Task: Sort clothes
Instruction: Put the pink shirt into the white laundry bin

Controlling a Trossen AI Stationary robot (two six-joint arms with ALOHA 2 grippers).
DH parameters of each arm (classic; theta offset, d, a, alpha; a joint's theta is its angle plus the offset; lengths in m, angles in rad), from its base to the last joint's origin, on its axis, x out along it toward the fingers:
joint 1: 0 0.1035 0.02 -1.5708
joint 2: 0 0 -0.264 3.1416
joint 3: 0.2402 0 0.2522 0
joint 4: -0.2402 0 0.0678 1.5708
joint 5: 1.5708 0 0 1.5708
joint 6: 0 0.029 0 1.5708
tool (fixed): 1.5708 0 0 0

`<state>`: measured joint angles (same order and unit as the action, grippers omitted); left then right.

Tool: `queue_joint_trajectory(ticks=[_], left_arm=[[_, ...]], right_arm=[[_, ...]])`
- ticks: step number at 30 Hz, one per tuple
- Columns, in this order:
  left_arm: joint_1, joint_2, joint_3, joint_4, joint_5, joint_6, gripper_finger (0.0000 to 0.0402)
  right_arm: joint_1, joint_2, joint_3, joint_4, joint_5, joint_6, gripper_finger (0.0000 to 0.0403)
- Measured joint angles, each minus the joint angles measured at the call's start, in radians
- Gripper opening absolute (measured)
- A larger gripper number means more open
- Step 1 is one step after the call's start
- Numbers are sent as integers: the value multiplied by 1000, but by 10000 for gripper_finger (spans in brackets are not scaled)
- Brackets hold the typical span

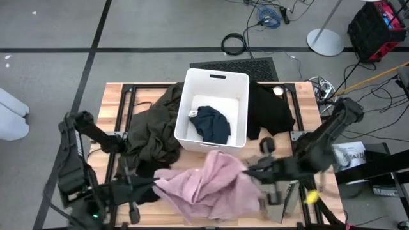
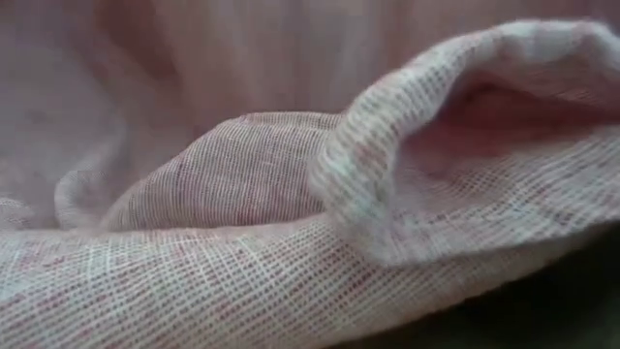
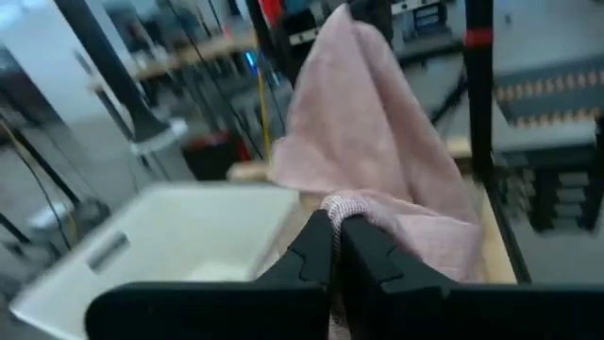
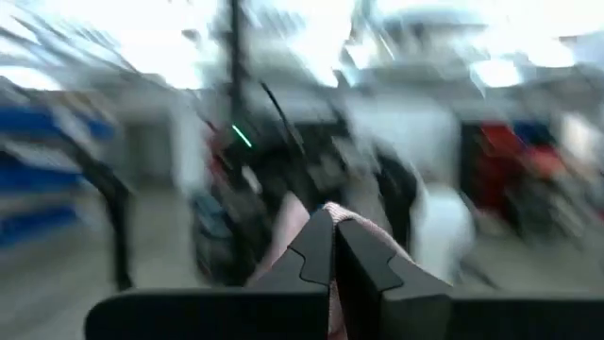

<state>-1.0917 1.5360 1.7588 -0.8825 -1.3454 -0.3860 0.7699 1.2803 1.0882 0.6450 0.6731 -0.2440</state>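
Holding the pink garment (image 1: 208, 182) between them, both arms are working at the lower middle of the high view, just below the white bin (image 1: 239, 89). The left gripper (image 3: 336, 247) is pinching one edge of the pink cloth, its fingers pressed together on a fold, and the right gripper (image 4: 333, 244) is likewise pinching a bit of pink cloth between closed fingers. In the low view the pink weave is filling the whole frame.

A navy garment (image 1: 211, 123) is already lying inside the bin. The big olive garment (image 1: 156, 128) is sprawling at the bin's left, on the table, and a black garment (image 1: 268, 110) is lying at its right.

The step in hand is, by my judgement, handling the pink piece, lifting or spreading it. Next, the arms are probably needing to raise it together, keeping both pinches firm so the cloth is not slipping, then carry it to wherever its pile belongs.
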Motion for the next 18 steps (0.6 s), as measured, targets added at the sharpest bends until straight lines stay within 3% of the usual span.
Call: queue_joint_trajectory(ticks=[6,9,12,14,18], left_arm=[[1,-33,0,551,-113,660,8],[32,-41,0,915,-53,1070,8],[73,-46,0,1281,34,1442,8],[113,-66,3,1384,84,1566,8],[197,-124,20,1389,154,1626,8]], right_arm=[[-71,-140,0,182,-416,-113,0],[-128,-198,2,266,-579,-117,0],[-195,-239,49,236,-639,-117,0],[-241,-246,101,184,-675,-117,0],[-343,-221,263,-15,-739,-111,0]])
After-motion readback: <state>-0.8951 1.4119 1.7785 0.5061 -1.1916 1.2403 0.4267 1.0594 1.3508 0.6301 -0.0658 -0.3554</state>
